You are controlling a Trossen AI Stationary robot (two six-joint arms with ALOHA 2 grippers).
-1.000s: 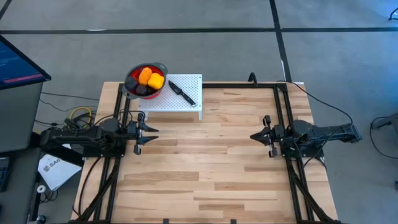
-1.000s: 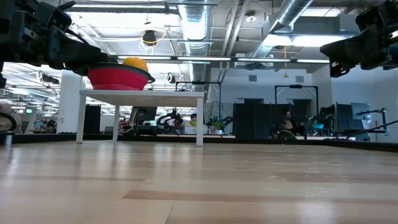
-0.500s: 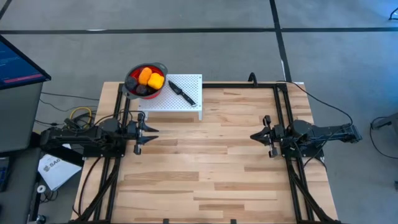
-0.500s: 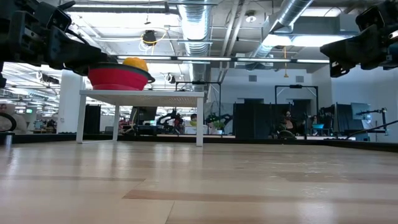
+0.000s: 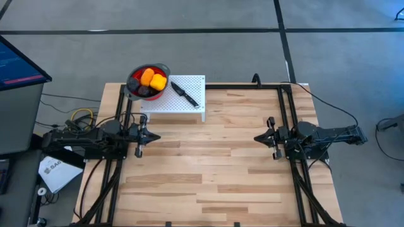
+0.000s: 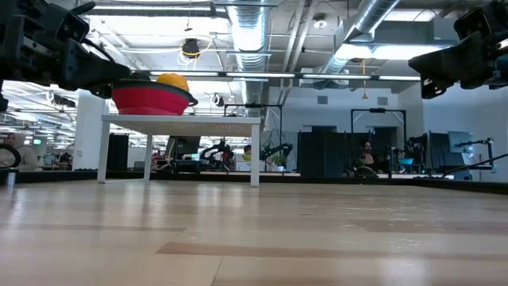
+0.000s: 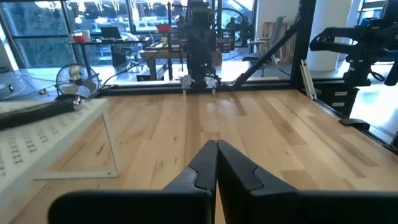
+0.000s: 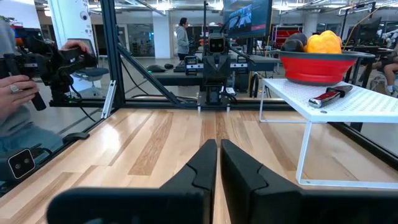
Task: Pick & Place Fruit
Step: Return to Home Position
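The fruit (image 5: pixel 151 79) is a heap of orange, yellow and dark pieces inside a red colander (image 5: pixel 134 82). The colander stands on a white perforated stand (image 5: pixel 189 106) at the table's far left. From the right wrist view the fruit (image 8: pixel 322 42) rises above the colander (image 8: pixel 314 67). In the low view a yellow piece (image 6: pixel 172 80) tops it. My left gripper (image 5: pixel 156 135), shut (image 7: pixel 216 148), hovers near the table's left edge, on the near side of the stand. My right gripper (image 5: pixel 256 137), shut (image 8: pixel 219 146), hovers by the right edge. The two grippers point at each other.
A black-handled knife (image 5: pixel 184 93) lies on the stand beside the colander. Bare wooden tabletop (image 5: pixel 208 164) spreads between the two arms. Black frame rails run along the left and right edges. A person's hand (image 8: pixel 12 87) shows beyond the table's near side.
My left gripper's fingers, spread apart in the earlier high views, have drawn together and shut. Its arm stays in place. My right arm and the fruit have kept still.
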